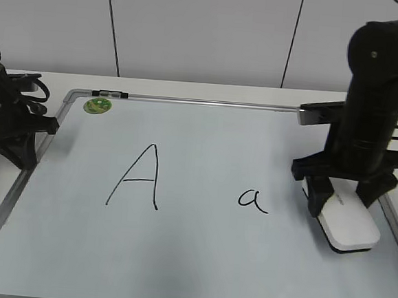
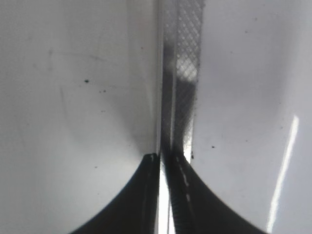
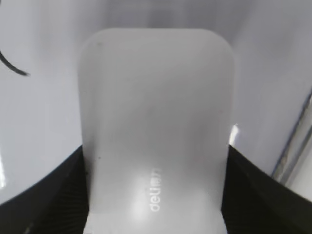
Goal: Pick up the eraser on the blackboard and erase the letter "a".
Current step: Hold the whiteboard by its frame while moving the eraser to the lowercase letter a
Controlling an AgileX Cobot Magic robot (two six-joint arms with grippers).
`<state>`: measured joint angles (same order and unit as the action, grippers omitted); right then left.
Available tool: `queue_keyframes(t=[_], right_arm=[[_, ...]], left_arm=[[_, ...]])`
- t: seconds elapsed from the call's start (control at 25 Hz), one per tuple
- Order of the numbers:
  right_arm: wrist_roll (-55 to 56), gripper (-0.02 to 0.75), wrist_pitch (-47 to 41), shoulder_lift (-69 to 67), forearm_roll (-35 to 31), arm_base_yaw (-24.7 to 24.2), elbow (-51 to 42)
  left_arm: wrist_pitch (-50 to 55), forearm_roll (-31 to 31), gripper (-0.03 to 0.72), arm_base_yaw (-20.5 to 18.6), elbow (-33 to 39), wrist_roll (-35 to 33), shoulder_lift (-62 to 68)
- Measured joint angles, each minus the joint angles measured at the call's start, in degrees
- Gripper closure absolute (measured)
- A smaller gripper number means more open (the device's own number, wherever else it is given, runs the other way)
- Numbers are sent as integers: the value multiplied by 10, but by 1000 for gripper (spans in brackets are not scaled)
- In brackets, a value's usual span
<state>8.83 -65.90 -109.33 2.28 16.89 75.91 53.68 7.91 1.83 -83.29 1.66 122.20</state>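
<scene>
Just above the blackboard [image 1: 197, 259], my right hand [image 1: 343, 202] clamps the eraser [image 1: 348, 226]
Tilted grip risks missing the letter "a" [image 1: 253, 199]; left hand [image 2: 163, 195] closed, idle

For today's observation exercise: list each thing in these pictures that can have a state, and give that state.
eraser: held just above the board, fingers against both sides
letter "a": intact, not erased
capital "A": intact
blackboard: flat on table
green magnet: stuck at top left corner
right gripper: closed on eraser
left gripper: shut, empty
</scene>
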Motion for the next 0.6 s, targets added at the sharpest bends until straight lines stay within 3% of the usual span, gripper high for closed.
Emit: queue_keyframes(t=[0.28, 0.6], right_arm=[[-12, 219, -25, -119, -16, 19, 145], [-25, 220, -55, -189, -42, 21, 230]], left_arm=[[0, 0, 633, 0, 0, 0, 0], [0, 1, 633, 0, 0, 0, 0]])
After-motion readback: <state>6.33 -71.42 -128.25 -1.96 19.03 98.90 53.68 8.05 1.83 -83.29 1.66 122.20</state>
